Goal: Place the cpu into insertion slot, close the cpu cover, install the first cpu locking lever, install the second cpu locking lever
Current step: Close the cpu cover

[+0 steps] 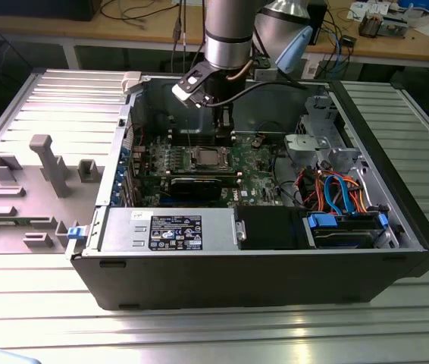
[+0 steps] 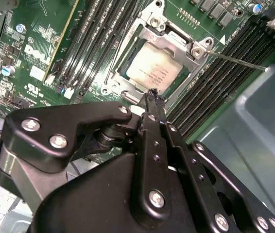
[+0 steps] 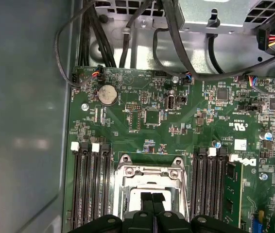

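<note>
Noted at the exterior view's left: grey plastic fixture blocks (image 1: 48,163) on ribbed aluminium table (image 1: 40,303). Next across, open black computer case (image 1: 237,280) lying on its side, with silver power supply box (image 1: 169,227) along near wall and green motherboard (image 1: 256,171) behind it. Near board centre, small square insertion slot with silvery metal rim (image 1: 196,158). Seated in it, small flat square cpu with dull silver-grey top (image 2: 153,69), seen in second wrist view. Thin silvery cpu cover frame (image 2: 176,42) lying flat over slot, cpu top visible through its square window. Long black memory slots (image 2: 98,39) flanking socket on both sides. Thin silver lever rod (image 2: 237,61) angled out from a socket corner across memory slots; cannot tell whether latched. Black gripper (image 1: 227,133) hanging from arm close above slot, on the side toward case's far wall. Fingers (image 3: 146,200) pressed together, pinching nothing, tips at cover's edge in both wrist views; contact not discernible. Round silver coin cell (image 3: 108,94) on board well beyond slot. Toward exterior view's right: orange and blue cable bundle (image 1: 336,189), then black drive bay with blue tabs (image 1: 347,227).
</note>
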Controlling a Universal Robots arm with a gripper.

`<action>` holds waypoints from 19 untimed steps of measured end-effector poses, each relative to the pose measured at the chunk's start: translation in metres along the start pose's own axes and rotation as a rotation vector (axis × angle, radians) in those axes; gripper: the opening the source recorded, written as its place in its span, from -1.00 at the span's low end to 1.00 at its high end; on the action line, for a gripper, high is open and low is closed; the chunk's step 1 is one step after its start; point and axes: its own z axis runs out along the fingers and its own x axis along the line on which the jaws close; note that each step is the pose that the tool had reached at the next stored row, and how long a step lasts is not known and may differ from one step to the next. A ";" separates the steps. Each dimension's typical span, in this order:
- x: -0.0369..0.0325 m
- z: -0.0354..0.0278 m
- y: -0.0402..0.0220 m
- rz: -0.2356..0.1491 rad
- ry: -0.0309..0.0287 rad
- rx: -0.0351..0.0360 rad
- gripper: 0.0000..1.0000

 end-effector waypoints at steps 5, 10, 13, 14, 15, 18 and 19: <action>0.0000 0.0003 -0.0016 0.000 0.0002 0.0001 -0.79; 0.0008 0.0061 -0.0133 -0.004 0.0001 0.0016 -0.79; 0.0014 0.0097 -0.0206 -0.006 0.0002 0.0028 -0.79; 0.0016 0.0107 -0.0228 -0.006 0.0002 0.0033 -0.79; 0.0017 0.0118 -0.0253 -0.007 0.0003 0.0041 -0.79; 0.0022 0.0146 -0.0324 -0.007 0.0006 0.0077 -0.79; 0.0024 0.0166 -0.0349 -0.007 0.0006 0.0090 -0.79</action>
